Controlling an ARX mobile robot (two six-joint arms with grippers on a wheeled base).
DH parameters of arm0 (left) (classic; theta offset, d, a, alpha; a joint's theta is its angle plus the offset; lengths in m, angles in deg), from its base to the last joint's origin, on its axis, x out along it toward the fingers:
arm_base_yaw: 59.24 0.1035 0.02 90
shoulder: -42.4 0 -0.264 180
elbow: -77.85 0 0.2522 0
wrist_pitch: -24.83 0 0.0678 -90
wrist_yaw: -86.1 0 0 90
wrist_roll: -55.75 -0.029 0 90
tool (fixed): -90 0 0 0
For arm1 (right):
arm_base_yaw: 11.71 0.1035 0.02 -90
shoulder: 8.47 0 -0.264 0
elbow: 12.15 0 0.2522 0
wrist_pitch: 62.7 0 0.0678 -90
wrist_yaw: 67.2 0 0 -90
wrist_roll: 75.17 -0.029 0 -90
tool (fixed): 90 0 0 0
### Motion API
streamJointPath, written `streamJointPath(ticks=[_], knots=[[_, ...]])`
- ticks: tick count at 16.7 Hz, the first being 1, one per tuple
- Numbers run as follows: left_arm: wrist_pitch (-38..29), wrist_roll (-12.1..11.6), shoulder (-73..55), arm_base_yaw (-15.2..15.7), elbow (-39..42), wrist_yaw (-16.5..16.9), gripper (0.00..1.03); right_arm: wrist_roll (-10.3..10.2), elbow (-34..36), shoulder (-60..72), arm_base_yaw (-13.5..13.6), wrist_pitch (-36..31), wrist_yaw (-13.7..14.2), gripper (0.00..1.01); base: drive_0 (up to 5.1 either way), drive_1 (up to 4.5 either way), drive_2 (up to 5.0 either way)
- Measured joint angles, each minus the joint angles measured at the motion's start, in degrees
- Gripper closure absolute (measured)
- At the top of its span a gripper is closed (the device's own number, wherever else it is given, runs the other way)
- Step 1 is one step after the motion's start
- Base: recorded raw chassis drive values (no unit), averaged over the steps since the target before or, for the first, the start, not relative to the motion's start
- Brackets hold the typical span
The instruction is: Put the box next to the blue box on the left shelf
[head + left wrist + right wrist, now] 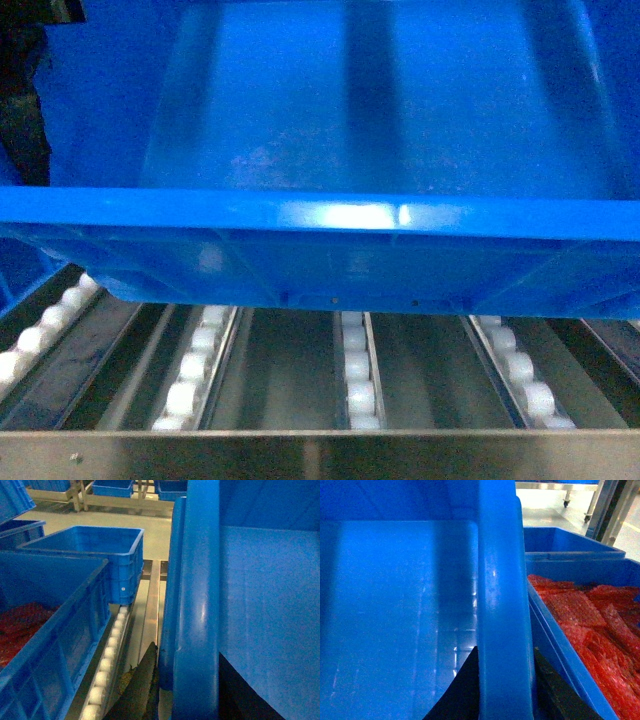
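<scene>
The right gripper point(506, 690) has its jaws closed over the thick rolled rim of the box point(380, 130), one dark finger point(462, 692) inside the wall and the other outside it. The left gripper point(165, 690) pinches the opposite rim the same way, though only its outer finger point(140, 685) shows clearly; the inner one is a dark shape low against the box's inner wall. Little of either arm beyond the fingers is visible.

The box fills the upper head view, its near rim running level across the frame and its base held above the left shelf point(355, 370); whether the far end touches the rollers cannot be told. Beneath the box, rows of white roller wheels in grey tracks run away from a metal front rail point(320, 455), with open lanes between the tracks.

Left of the box there is a narrow open lane of rollers, then a blue crate with red contents point(45, 645), and beyond that crate an empty blue crate point(95, 555) standing on the same rack. Right of the box another blue crate of red bubble wrap point(590, 630) sits just beside the gripped rim, leaving almost no gap for the outer finger, with a further blue crate point(570, 542) behind it
</scene>
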Motion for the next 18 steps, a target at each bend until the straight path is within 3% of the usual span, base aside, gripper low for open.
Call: streamJointPath(ticks=[4, 18], knots=[[-0.07, -0.02, 0.00, 0.00, 0.00, 0.00, 0.85, -0.07, 0.00, 0.00, 0.02, 0.11, -0.02, 0.80, 0.0, 3.70, -3.8], [-0.11, -0.02, 0.00, 0.00, 0.00, 0.00, 0.85, -0.11, 0.00, 0.11, 0.02, -0.07, -0.04, 0.80, 0.0, 0.00, 0.0]])
